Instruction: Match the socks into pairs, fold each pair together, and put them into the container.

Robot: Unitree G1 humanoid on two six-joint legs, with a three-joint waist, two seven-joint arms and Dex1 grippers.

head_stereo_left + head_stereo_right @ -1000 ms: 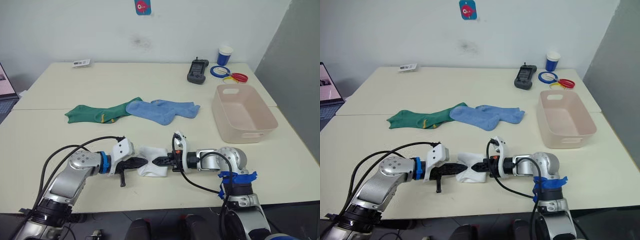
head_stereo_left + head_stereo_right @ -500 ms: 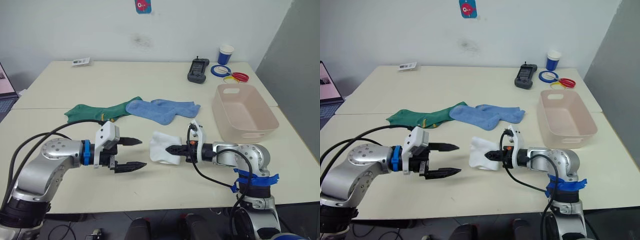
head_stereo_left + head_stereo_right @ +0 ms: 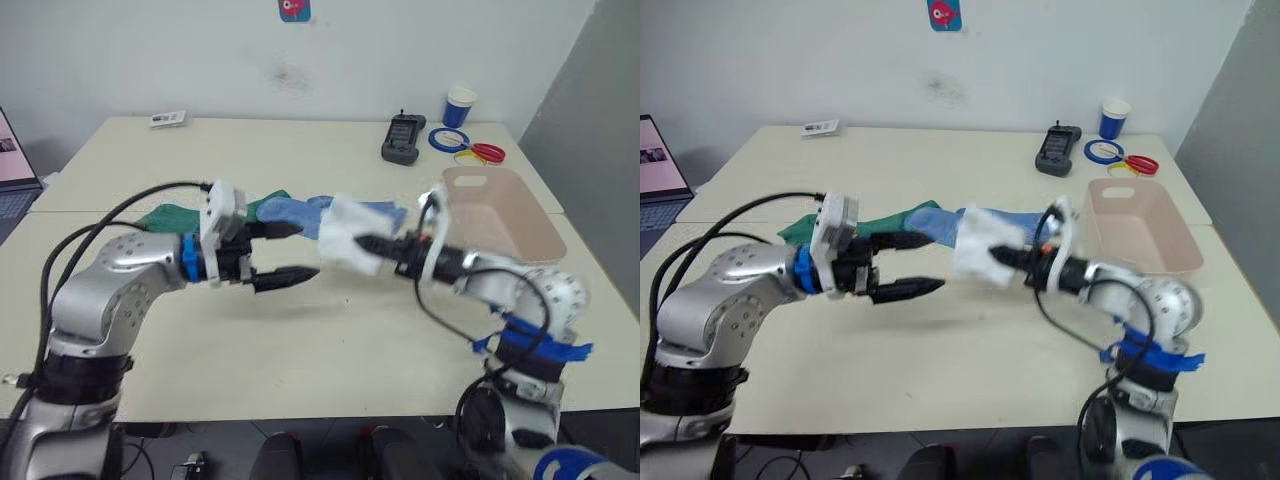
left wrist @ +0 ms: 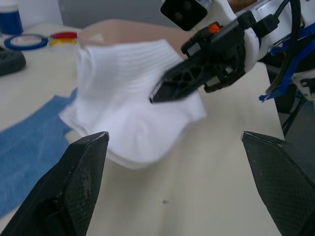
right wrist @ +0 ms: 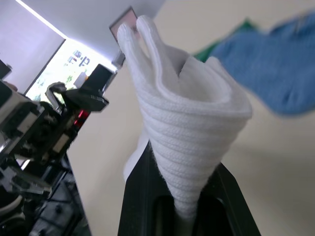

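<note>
The folded white socks (image 5: pixel 189 142) are soft ribbed knit cloth, matt. The light blue socks (image 3: pixel 300 212) look like fine, flat knit; the green socks (image 3: pixel 165 217) likewise. The container (image 3: pixel 515 215), at three o'clock on the table, is smooth pale plastic with a slight sheen. The table (image 3: pixel 330 330) is smooth, matt cream laminate. The left gripper (image 3: pixel 285 255) has matt black textured fingers (image 4: pixel 83 182)

Even, bright indoor light; soft shadows on desk (image 3: pixel 330 340); head views motion-blurred; right wrist view background out of focus
</note>
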